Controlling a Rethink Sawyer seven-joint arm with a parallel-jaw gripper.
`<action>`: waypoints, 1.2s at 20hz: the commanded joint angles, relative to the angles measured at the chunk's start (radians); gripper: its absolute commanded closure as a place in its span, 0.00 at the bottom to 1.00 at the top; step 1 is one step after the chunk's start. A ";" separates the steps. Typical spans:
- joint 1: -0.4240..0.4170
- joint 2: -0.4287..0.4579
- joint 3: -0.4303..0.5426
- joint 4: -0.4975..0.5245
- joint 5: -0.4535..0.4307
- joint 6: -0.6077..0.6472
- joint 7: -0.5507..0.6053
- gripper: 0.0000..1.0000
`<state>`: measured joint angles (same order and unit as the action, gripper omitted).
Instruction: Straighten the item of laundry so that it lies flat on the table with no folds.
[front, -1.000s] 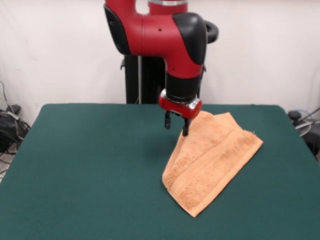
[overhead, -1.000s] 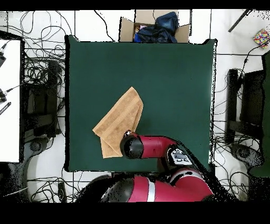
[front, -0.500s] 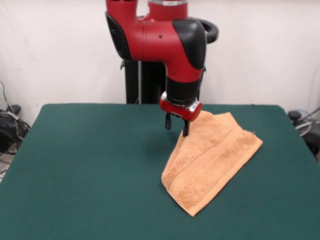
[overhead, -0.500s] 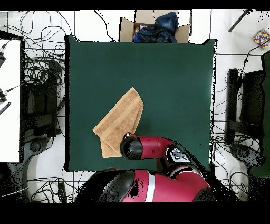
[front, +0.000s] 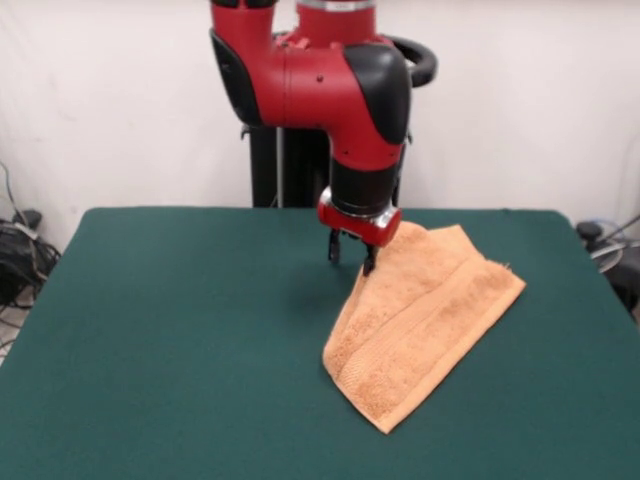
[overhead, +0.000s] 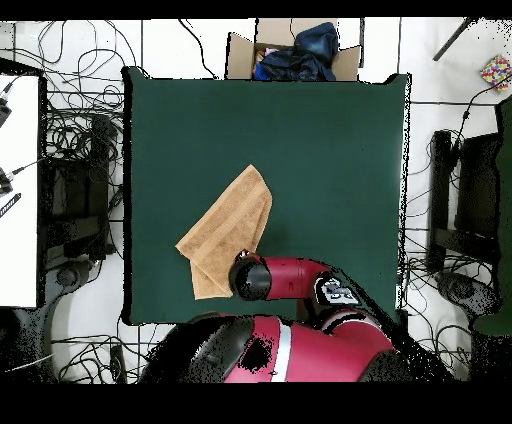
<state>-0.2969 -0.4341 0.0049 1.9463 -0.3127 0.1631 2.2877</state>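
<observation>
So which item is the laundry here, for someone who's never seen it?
On the dark green table, look just below the red arm's claw. The towel lies there: light orange terry cloth, folded over itself, with a woven band, the only thing on the table.

Bare green table (front: 170, 330) lay open on every side of the folded towel (front: 420, 320), the only thing resting on it, while the hand (front: 351, 257) hung just above the towel's far edge, fingers wide apart.
</observation>
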 joint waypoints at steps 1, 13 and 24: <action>0.045 0.075 -0.021 -0.150 -0.023 0.013 0.031 0.00; 0.077 0.143 -0.038 -0.233 -0.049 0.030 0.015 0.00; 0.331 0.204 -0.336 -0.416 -0.185 0.095 0.055 0.00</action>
<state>-0.0370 -0.3976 -0.1554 1.8127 -0.4092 0.2421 2.2875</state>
